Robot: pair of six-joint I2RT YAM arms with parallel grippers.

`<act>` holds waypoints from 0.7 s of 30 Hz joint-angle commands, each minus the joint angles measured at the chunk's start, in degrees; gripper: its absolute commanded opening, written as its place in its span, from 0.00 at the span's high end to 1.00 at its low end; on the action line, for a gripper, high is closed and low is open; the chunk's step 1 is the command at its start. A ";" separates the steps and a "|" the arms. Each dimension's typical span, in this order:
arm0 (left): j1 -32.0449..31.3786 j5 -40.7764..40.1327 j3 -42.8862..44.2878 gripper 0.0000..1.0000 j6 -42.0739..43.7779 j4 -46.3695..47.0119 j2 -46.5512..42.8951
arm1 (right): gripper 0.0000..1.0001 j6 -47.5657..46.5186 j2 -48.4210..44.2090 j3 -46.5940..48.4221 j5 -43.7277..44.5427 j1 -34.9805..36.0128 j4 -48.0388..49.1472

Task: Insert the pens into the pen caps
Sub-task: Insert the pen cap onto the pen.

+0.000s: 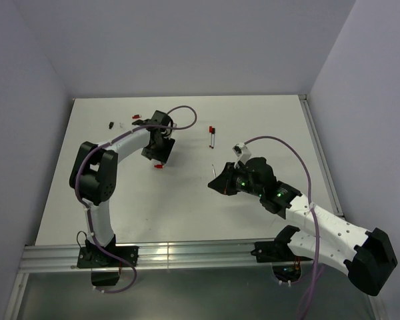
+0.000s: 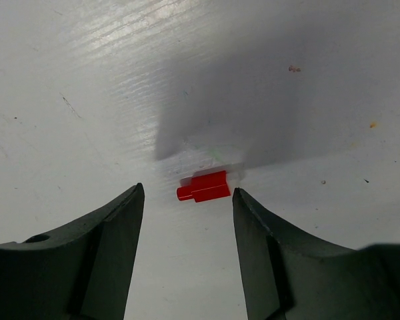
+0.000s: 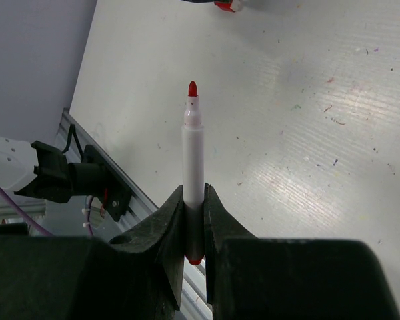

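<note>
A red pen cap (image 2: 203, 187) lies on its side on the table, just ahead of the tips of my left gripper (image 2: 187, 195), whose jaws stand wide open with nothing between them. From above, that cap (image 1: 159, 167) shows right below the left gripper (image 1: 158, 157). My right gripper (image 3: 194, 195) is shut on a white pen (image 3: 193, 150) by its lower barrel. The pen's bare red tip points away from the gripper. In the top view the right gripper (image 1: 217, 181) hovers near the table's middle.
Another pen (image 1: 212, 137) with a red end lies at the back centre. A black cap (image 1: 111, 124) and a red cap (image 1: 136, 117) lie at the back left. The left arm's base (image 3: 73, 180) and the table's front rail (image 3: 130, 193) show in the right wrist view.
</note>
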 commanded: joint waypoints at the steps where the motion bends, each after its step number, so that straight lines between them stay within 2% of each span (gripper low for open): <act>1: 0.21 1.71 2.04 0.40 0.87 -0.09 0.31 | 1.00 -0.04 -1.60 1.28 0.79 -0.41 0.24; 21: 0.29 2.86 2.57 0.41 1.04 -0.97 1.90 | 1.00 -0.04 -1.60 0.75 1.06 -0.41 -0.03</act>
